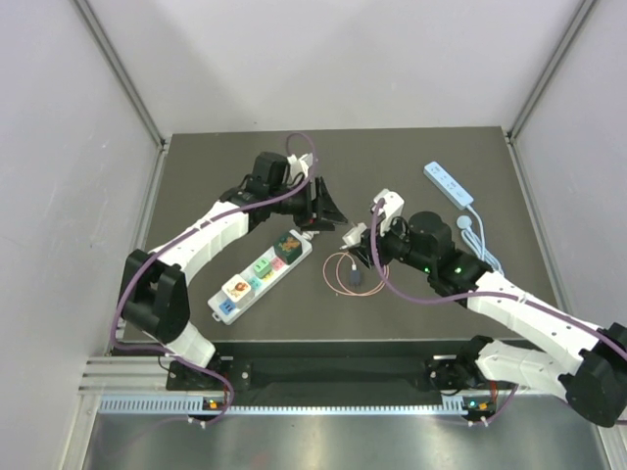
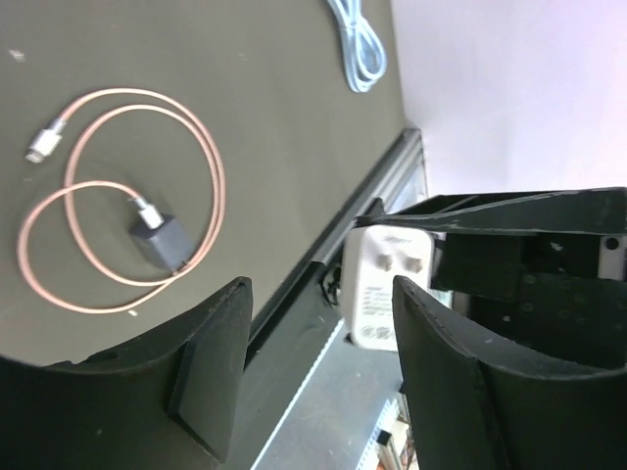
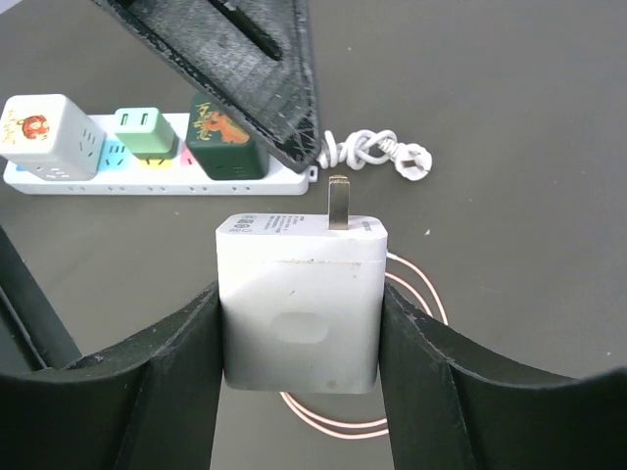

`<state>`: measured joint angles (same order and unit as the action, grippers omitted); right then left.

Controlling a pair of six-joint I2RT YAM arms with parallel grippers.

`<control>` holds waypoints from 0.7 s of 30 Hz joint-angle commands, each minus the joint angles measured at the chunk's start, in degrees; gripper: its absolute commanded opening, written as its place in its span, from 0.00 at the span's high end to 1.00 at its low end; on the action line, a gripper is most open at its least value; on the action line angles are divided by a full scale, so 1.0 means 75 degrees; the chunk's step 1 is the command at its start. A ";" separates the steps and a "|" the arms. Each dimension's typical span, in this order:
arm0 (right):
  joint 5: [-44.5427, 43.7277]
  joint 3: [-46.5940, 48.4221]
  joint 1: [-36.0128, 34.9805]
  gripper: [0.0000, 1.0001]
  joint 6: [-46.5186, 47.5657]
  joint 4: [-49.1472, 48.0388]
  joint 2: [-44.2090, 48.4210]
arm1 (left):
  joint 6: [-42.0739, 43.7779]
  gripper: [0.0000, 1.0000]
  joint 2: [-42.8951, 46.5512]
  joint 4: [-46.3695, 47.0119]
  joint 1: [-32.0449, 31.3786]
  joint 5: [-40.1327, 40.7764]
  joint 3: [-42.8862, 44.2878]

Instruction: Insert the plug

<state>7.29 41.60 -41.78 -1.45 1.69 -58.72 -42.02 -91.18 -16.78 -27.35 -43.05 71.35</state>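
My right gripper (image 3: pixel 299 318) is shut on the white plug (image 3: pixel 299 304), squeezing its two sides, with one metal prong showing on its far end. From above, the plug (image 1: pixel 355 235) hangs over the table's middle, just right of the white power strip (image 1: pixel 260 274). Several coloured adapters sit in the strip (image 3: pixel 157 178). My left gripper (image 1: pixel 328 208) hovers close to the plug, and its fingers (image 3: pixel 245 69) fill the top of the right wrist view. Between its open jaws there is nothing (image 2: pixel 318 343); the plug (image 2: pixel 385 289) shows beyond them.
A pink cable coiled around a small black charger (image 1: pixel 348 274) lies under the plug. A blue-and-white power strip (image 1: pixel 449 183) and its white cord (image 1: pixel 475 230) lie at the back right. The strip's bundled cord (image 3: pixel 377 152) lies by its end.
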 commanded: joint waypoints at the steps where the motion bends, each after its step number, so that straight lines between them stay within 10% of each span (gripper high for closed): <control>1: 0.0024 0.0183 -0.0242 1.00 0.0147 -0.0741 -0.0104 | -0.0280 0.36 -0.0019 0.0842 -0.0091 -0.0588 0.0131; 21: -0.0046 0.0558 -0.0429 1.00 0.0135 -0.0741 -0.0433 | 0.0083 0.45 -0.0253 0.0748 -0.0302 -0.0987 -0.0174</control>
<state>7.14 42.13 -43.90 -1.04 0.01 -62.94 -42.89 -92.31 -12.99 -28.86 -48.73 70.59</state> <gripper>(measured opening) 0.554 0.565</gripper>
